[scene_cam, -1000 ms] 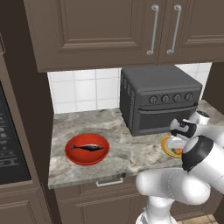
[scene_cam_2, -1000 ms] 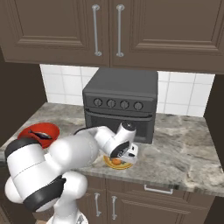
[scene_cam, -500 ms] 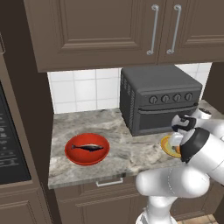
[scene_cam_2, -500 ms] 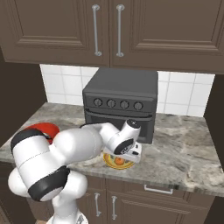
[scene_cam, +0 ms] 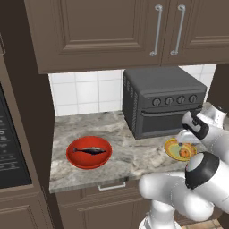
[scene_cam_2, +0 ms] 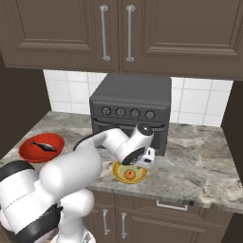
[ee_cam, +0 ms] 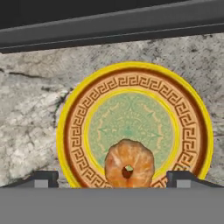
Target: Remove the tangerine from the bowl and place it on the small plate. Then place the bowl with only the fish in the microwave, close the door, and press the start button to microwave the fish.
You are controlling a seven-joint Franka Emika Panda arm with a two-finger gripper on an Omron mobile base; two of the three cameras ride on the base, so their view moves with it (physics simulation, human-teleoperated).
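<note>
Tangerine (ee_cam: pixel 128 167) rests on small plate (ee_cam: pixel 70 131) at its 6 o'clock side; claw (ee_cam: pixel 113 178) spread wide, fingertips (ee_cam: pixel 41 179) flanking fruit without contact. Fish (scene_cam: pixel 91 150) remains in bowl (scene_cam: pixel 76 161) on bench (scene_cam: pixel 129 154).

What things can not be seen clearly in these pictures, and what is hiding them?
- Microwave, left base view: cut off by the left edge; its door and handle cannot be made out.
- Small plate, right base view: its far rim is covered by the gripper.
- Toaster oven, hand view: cut off by the top edge.
- Fish, right base view: too small for detail.
- Tangerine, hand view: its lower part is cut off.
</note>
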